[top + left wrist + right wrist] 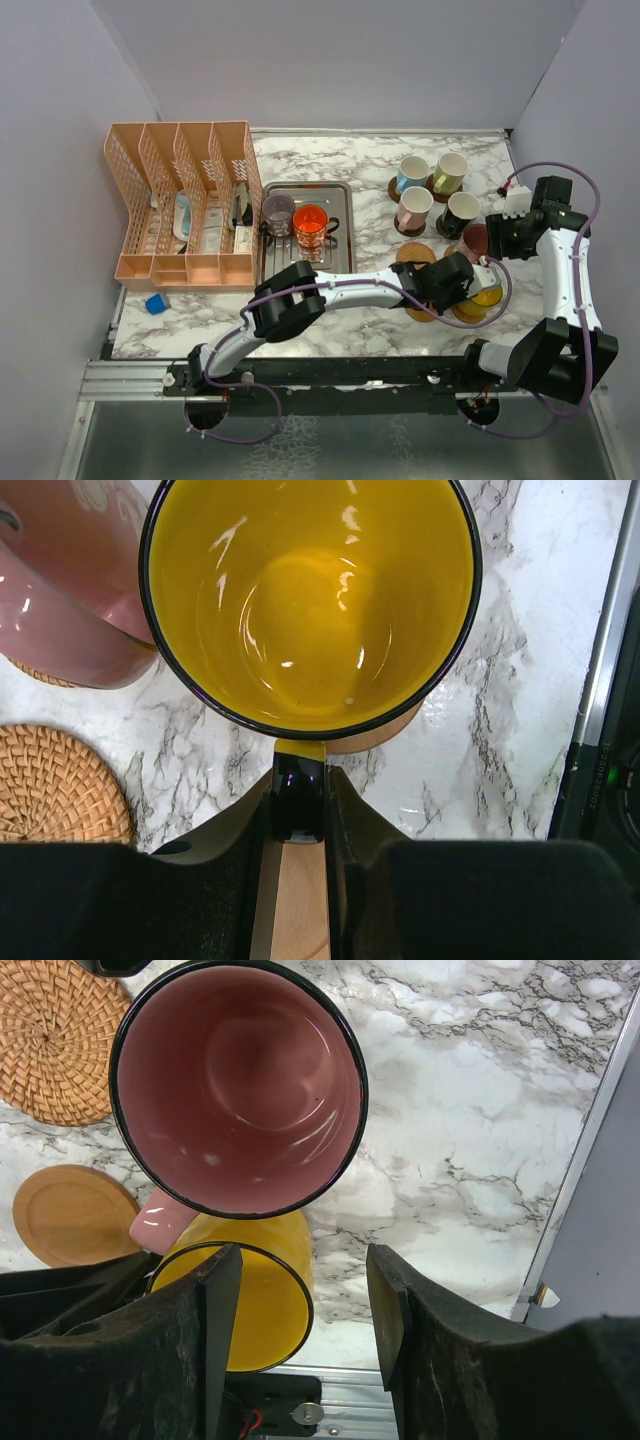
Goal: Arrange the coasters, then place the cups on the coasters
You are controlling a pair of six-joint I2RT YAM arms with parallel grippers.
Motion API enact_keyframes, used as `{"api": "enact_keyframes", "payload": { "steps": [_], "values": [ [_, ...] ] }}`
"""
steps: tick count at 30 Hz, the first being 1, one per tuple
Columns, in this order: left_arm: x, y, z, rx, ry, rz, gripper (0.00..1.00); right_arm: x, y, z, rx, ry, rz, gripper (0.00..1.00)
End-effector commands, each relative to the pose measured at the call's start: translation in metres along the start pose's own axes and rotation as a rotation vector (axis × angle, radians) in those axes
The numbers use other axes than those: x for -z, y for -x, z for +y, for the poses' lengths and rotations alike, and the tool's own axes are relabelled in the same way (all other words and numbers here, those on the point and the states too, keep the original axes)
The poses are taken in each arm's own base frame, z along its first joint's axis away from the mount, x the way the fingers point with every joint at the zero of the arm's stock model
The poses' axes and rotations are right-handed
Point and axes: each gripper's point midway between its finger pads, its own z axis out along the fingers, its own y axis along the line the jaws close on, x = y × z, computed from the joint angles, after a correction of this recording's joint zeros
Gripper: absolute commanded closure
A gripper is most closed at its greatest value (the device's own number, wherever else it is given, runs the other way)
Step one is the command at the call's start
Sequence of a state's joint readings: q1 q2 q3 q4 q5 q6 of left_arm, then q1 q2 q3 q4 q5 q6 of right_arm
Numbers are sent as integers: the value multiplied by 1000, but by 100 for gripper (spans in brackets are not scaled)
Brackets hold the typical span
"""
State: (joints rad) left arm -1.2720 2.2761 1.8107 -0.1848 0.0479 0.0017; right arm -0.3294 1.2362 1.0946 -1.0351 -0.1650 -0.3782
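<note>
Left arm (340, 288) stretched rightward, left end effector (298, 802) clamped narrow, right end effector (305, 1265) parted.

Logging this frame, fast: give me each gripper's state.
Left gripper: shut on the handle of the yellow cup.
Right gripper: open, holding nothing.

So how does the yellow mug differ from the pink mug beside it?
The yellow mug is yellow inside; the pink mug is pink inside. The left gripper pinches the yellow mug's handle; the pink mug's handle is free, the right gripper open near it. The yellow mug stands on a smooth wooden coaster, the pink mug on a woven coaster. Both are upright, empty and black-rimmed.
</note>
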Motion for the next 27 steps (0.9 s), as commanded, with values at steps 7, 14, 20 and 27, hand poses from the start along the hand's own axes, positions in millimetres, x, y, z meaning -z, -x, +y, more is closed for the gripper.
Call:
{"api": "enact_keyframes", "payload": {
  "steps": [7, 14, 20, 27],
  "values": [
    [17, 15, -5, 60, 72, -13, 100, 4, 7, -6, -8, -27, -25, 47],
    [13, 12, -11, 59, 53, 2, 85, 4, 3, -5, -3, -28, -21, 47],
    [12, 12, -23, 47, 6, 6, 73, 4, 2, -4, 1, -25, -23, 47],
    [11, 13, -31, 40, -28, 3, 60, 4, 0, -2, 4, -19, -21, 47]
  ]
}}
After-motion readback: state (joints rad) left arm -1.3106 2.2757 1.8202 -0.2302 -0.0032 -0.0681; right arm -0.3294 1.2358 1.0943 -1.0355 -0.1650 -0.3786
